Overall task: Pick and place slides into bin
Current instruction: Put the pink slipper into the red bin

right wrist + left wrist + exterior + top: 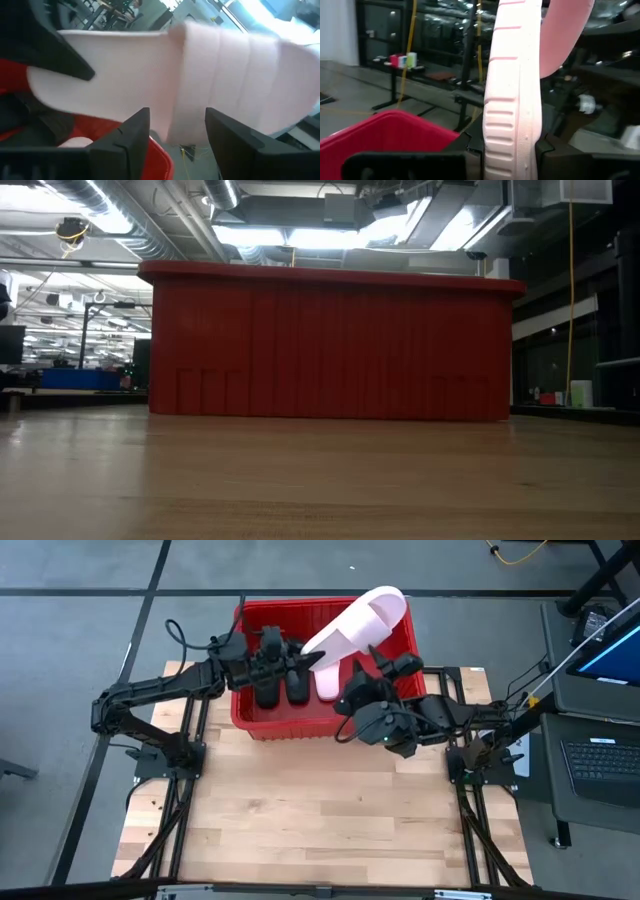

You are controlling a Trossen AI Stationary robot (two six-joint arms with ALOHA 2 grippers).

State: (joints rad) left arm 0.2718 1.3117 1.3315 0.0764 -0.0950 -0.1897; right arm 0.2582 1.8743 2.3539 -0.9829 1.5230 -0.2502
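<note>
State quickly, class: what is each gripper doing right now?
Left gripper: shut on the raised pink slide, above the bin.
Right gripper: fingers open, holding nothing, close by that slide.

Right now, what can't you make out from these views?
- Low view: the bright red ribbed plastic bin wall hides everything inside it; neither arm shows.
- High view: the raised pale pink slide sandal and the right tool cover part of the second pink slide.
- Left wrist view: the raised sandal's sole blocks the bin's inside.
- Right wrist view: the sandal is blurred.
</note>
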